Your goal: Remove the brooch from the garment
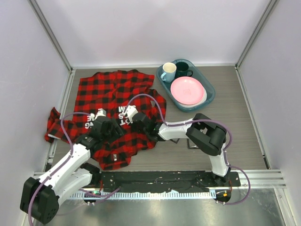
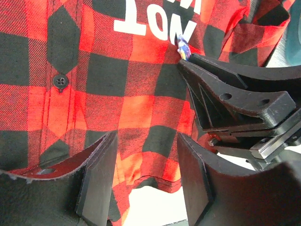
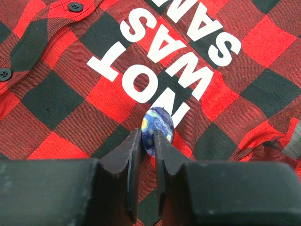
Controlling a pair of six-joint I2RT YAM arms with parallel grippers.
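Setting: a grey wood-grain table (image 1: pixel 244 141) closed in by pale walls, with both arms reaching in from the near edge.
Right gripper (image 3: pixel 148 141): jaws drawn narrow, with only a slim gap between the black fingertips. The tips lie over the lower edge of the brooch, and I cannot tell whether they actually pinch it.
Brooch (image 3: pixel 158 126): a small oval, blue with yellow swirls. It sits on the shirt just below the white word "NOT", and its lower part is hidden behind the right fingertips. From the left wrist it shows as a thin sliver at the very tip of the right arm's fingers.
Lettering (image 3: pixel 164 61): white block capitals reading NOT WAS SAM, printed on the fabric directly beyond the brooch.
Garment (image 1: pixel 113 89): a red-and-black checked shirt, spread out and rumpled on the left half of the table, with a row of dark buttons (image 2: pixel 60 81) along its placket.
Left gripper (image 2: pixel 146 174): jaws standing wide apart and holding nothing, low over the shirt near its hem and close beside the right gripper.
Tray (image 1: pixel 210 100): teal, at the back, right of centre and close beside the shirt. It holds a pink plate (image 1: pixel 187 90), a white mug (image 1: pixel 168 71) and a dark mug (image 1: pixel 182 69).
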